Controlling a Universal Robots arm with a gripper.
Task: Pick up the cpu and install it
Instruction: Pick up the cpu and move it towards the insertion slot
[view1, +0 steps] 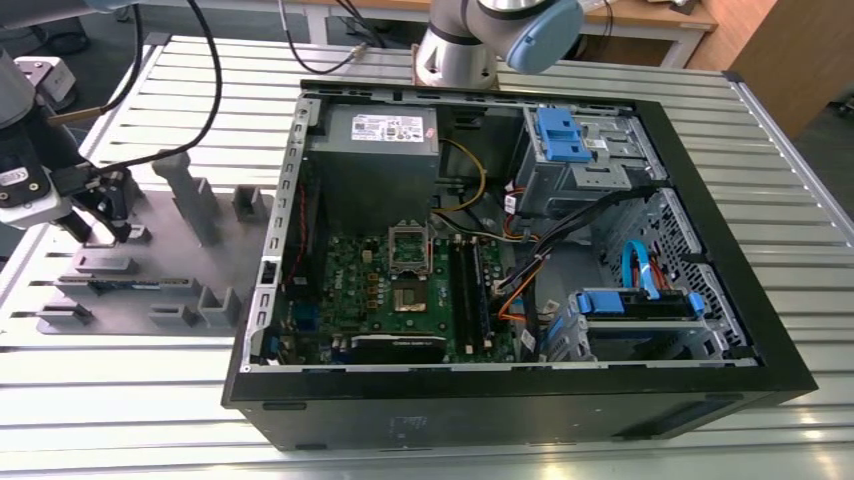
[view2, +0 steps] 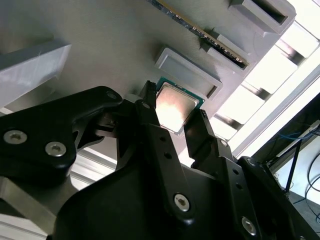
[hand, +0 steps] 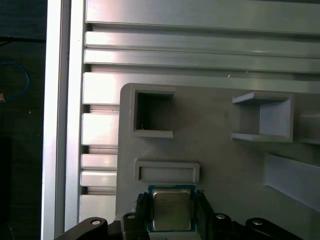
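Black two-finger gripper (view1: 107, 218) is at the exterior view's left over the matte grey plastic fixture plate (view1: 167, 255), fingers (view2: 150, 117) clamped either side of the small shiny silver square cpu (view2: 175, 106).

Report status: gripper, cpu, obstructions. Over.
Gripper shut on cpu. Both at grey fixture plate. Raised fixture block close beside cpu.
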